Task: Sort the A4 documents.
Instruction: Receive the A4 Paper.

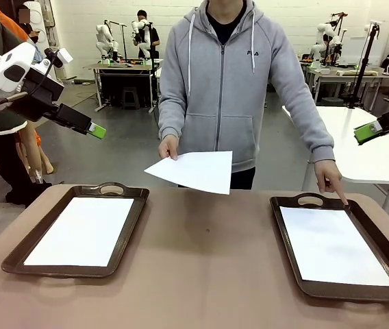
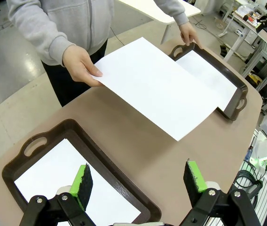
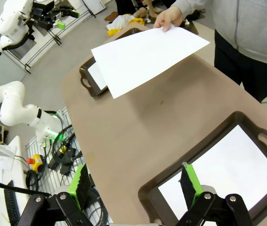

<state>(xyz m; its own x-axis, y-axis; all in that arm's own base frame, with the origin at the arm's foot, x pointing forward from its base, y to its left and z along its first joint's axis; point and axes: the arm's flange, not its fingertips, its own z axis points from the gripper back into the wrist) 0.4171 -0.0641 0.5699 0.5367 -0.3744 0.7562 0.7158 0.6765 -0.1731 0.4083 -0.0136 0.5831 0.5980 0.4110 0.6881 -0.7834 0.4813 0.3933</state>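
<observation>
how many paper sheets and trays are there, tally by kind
white A4 sheets: 3 (held sheet, sheet in left tray, sheet in right tray)
brown trays: 2 (left tray, right tray)
total: 5

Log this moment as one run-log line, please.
left gripper: open, raised, empty | right gripper: open, raised, empty | person's hand: holds sheet above table | other hand: points at right tray | left tray: one sheet inside
</observation>
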